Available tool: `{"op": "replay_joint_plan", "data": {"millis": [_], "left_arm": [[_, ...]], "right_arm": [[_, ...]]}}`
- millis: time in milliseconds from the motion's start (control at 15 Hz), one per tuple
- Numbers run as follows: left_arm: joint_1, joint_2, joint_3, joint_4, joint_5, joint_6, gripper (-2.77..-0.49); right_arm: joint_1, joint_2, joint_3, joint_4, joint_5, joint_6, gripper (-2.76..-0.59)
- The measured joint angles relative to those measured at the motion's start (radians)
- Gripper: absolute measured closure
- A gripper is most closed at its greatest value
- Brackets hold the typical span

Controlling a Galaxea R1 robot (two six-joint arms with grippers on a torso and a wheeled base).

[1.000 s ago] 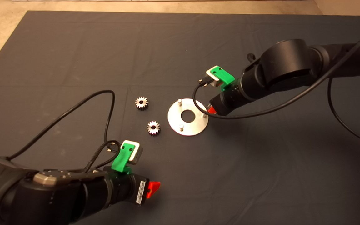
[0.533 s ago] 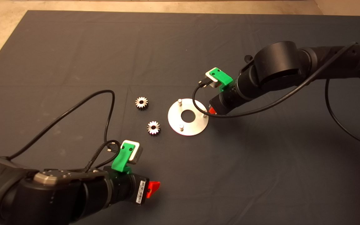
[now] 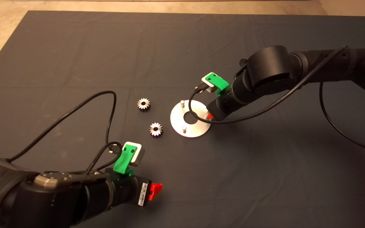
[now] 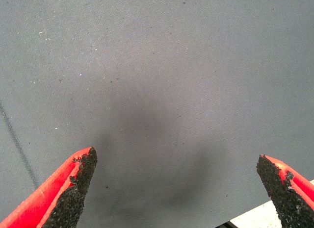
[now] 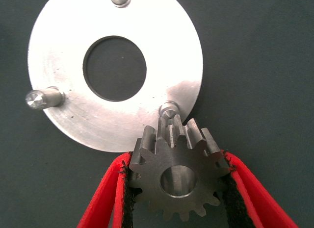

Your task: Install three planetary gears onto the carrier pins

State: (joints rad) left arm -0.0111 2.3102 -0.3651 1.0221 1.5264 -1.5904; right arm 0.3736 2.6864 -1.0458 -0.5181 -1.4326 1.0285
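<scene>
A shiny metal disc (image 3: 190,118) with a large centre hole lies mid-mat and carries three upright carrier pins (image 3: 182,103) (image 3: 184,129) (image 5: 168,110). Two planetary gears (image 3: 143,104) (image 3: 155,129) lie flat on the mat to its left. My right gripper (image 3: 210,116) is at the disc's right rim, shut on a third planetary gear (image 5: 177,175), held just beside the nearest pin, its bore short of it. The disc also shows in the right wrist view (image 5: 115,71). My left gripper (image 3: 155,191) waits open and empty at the lower left, over bare mat (image 4: 157,90).
The dark mat (image 3: 265,174) covers the table, with a pale floor strip beyond its far edge (image 3: 5,31). Black cables loop from each wrist, one (image 3: 84,104) on the mat left of the gears.
My right arm has moved only slightly left and down, keeping the gripper with its gear at the disc's right rim by the right-hand pin. The left arm has not moved.
</scene>
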Motion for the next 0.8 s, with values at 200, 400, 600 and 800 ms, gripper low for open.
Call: {"op": "replay_joint_plan", "data": {"millis": [200, 400, 600, 800], "left_arm": [[0.0, 0.0, 0.0, 0.0, 0.0, 0.0, -2.35], [0.0, 0.0, 0.0, 0.001, 0.0, 0.0, -2.35], [0.0, 0.0, 0.0, 0.003, 0.0, 0.0, -2.35], [0.0, 0.0, 0.0, 0.004, 0.0, 0.0, -2.35]], "right_arm": [[-0.002, 0.005, -0.021, 0.0, -0.004, -0.005, -0.99], [-0.014, 0.016, -0.03, 0.0, 0.0, -0.015, -1.0], [-0.025, 0.016, -0.044, 0.0, -0.004, -0.015, -0.99], [-0.031, 0.026, -0.06, 0.0, -0.003, -0.02, -0.99]]}}
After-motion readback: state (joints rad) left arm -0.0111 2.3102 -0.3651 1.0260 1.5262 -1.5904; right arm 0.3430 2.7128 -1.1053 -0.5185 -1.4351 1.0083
